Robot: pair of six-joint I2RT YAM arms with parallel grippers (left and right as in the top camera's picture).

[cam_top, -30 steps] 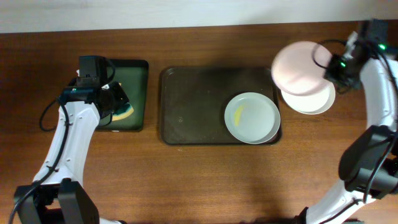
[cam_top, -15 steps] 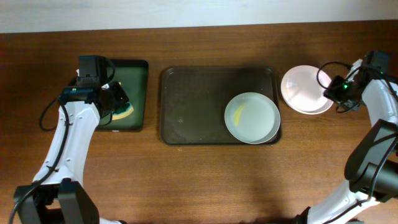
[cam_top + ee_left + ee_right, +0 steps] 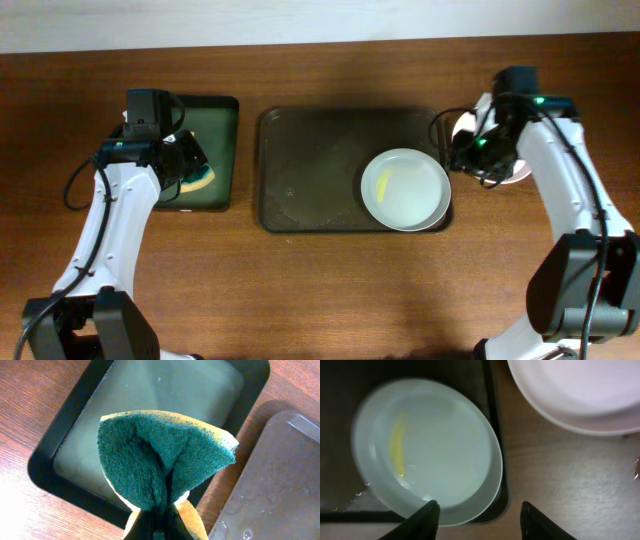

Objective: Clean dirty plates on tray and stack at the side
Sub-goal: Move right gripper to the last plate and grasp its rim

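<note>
The left hand (image 3: 160, 522) is pinched tight on a sponge (image 3: 162, 455), which it has folded so the dark green scouring face bulges outward and the yellow foam shows only along the edges. It hangs over a black basin (image 3: 67, 420) with a glossy green bottom. The basin stands on the wooden surface (image 3: 330, 290) just to the left of the tray (image 3: 310, 160), their rims close but apart.

The right hand (image 3: 479, 515) is about half open with nothing between its two dark fingertips (image 3: 426, 512). It hovers above the right rim of the tray (in the overhead view the arm covers much of what lies beyond that rim).

On the tray, in its right half and pressed toward the near right corner, sits one white plate (image 3: 425, 450), flat and right way up. It carries a curved yellow smear (image 3: 397, 445) on the left of its well and a few wet glints near its lower edge. The rest of the tray floor is dark and bare apart from some water drops.

Off the tray, just past its right rim on the surface, lie the other plates (image 3: 580, 390), stacked with the clean, faintly pink top face upward. I cannot count them for certain from these views.
</note>
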